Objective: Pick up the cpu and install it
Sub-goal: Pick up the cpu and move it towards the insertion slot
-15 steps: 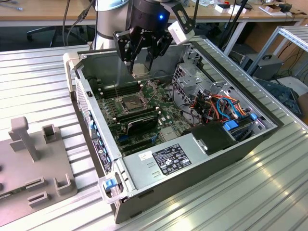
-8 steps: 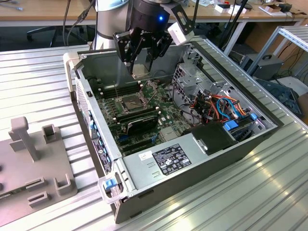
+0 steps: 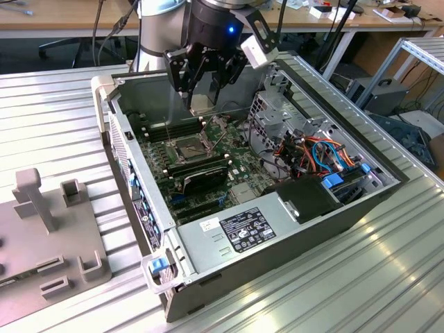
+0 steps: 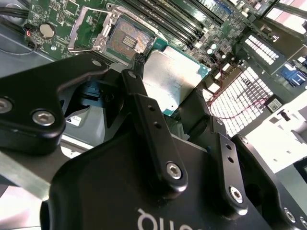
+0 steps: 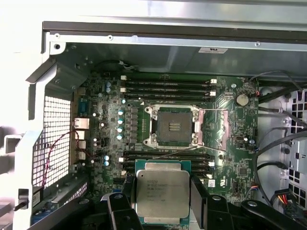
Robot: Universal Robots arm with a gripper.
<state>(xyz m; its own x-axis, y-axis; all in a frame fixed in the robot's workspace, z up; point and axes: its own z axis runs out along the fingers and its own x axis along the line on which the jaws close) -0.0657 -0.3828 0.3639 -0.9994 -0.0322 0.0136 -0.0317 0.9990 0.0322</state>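
The cpu [image 3: 202, 104] is a small silver-grey square chip, and my gripper [image 3: 202, 97] is shut on its edges. It hangs above the back part of the open computer case [image 3: 139, 187]. In both wrist views the cpu [image 5: 162, 194] [image 4: 170, 79] sits between the black fingers [image 5: 120, 211] [image 4: 141, 96]. The empty socket [image 3: 189, 147] [image 5: 172, 127] [image 4: 128, 43] lies on the green motherboard [image 5: 230, 129] with its metal frame open. In the exterior view the socket is below the held chip and nearer the camera.
Long black memory sticks [image 3: 198, 170] [image 5: 168, 86] flank the socket. A power supply [image 3: 243, 232] fills the case's near side, with coloured cables [image 3: 319, 156] on the exterior view's right. A grey fixture block [image 3: 48, 229] stands on the ribbed metal table [image 3: 333, 291].
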